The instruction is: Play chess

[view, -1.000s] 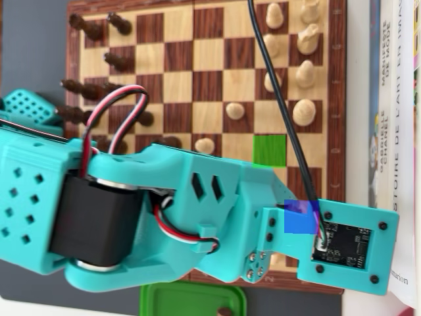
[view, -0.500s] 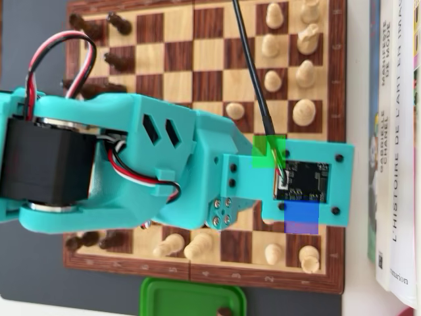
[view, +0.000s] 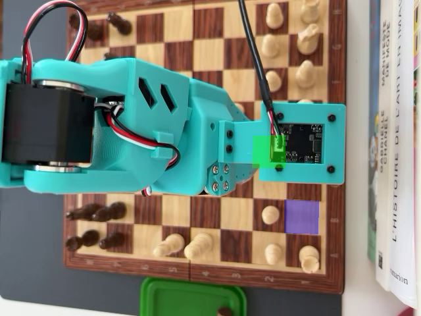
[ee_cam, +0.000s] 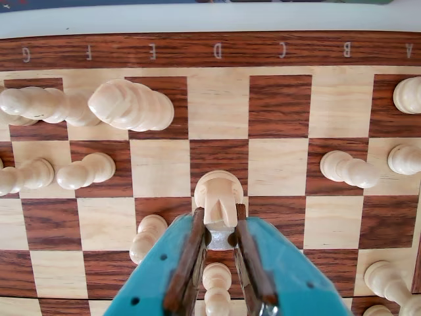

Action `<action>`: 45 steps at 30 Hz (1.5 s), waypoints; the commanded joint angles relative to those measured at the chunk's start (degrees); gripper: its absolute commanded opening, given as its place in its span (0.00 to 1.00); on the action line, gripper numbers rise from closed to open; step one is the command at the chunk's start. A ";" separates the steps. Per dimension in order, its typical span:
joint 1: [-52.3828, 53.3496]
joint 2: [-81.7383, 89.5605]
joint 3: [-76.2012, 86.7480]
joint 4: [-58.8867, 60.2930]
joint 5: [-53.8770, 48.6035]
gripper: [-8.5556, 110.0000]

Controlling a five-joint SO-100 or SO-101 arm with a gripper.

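In the wrist view my gripper (ee_cam: 219, 216), teal with brown wooden pads (ee_cam: 195, 243), is shut on a light wooden chess piece (ee_cam: 218, 194) with a slit in its head, over the D file of the wooden chessboard (ee_cam: 217, 49). The piece is lifted. A light pawn (ee_cam: 216, 286) stands under the jaws and another (ee_cam: 148, 237) just to their left. In the overhead view the teal arm (view: 164, 131) and its camera mount (view: 302, 151) hide the gripper and the held piece over the right part of the board (view: 197, 271).
Light pieces stand left (ee_cam: 131, 105) and right (ee_cam: 348, 169) of the gripper. In the overhead view dark pieces (view: 99, 212) stand on the left, light ones (view: 270, 214) on the right. One square is marked green (view: 263, 150), one purple (view: 302, 217). A green tray (view: 191, 299) and books (view: 395, 164) border the board.
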 commanded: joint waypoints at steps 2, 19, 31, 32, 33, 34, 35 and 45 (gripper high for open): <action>-0.44 2.90 -0.35 -0.70 0.26 0.11; 0.70 -2.29 -0.97 -3.96 -0.26 0.11; 1.41 -7.03 -1.58 -4.13 -0.35 0.11; 1.41 -7.03 -1.58 -4.13 -0.35 0.11; 1.41 -7.03 -1.58 -4.13 -0.35 0.11; 1.41 -7.03 -1.58 -4.22 -0.35 0.11; 1.41 -7.03 -1.58 -4.22 -0.35 0.11; 1.41 -7.03 -1.67 -4.22 0.09 0.11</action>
